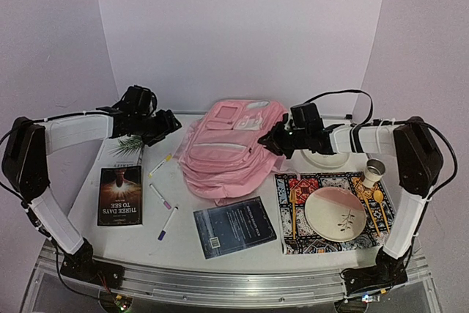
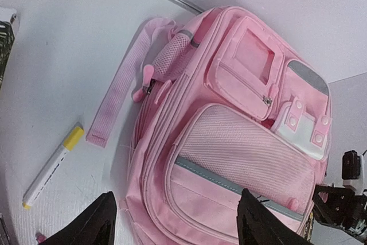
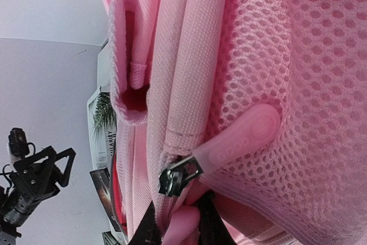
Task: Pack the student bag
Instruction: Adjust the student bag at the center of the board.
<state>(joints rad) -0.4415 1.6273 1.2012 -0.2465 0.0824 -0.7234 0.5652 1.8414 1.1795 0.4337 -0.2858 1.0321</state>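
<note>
At the bottom edge of the right wrist view the right jaws are clamped on a pink fold of the bag, just under the metal zip slider and its rubbery pull tab. The mesh side pocket fills the right of the frame beyond. This looks like the opening of the zip, hardly begun: the bag seems shut and a book lies unpacked on the counter. To do it well, that pinch should hold firm on the fabric as an anchor, or shift onto the tab itself. Any pull should run along the zip line and not lift the soft bag. The left jaws stand wide apart and hold nothing, two dark tips at the bottom of the left wrist view. The bag lies ahead of them, with a marker at lower left and a loose strap farther up. In the top view the bag lies in mid-frame between the arms, with the right jaws on its right side and the left jaws near its upper left, apart from it.
</note>
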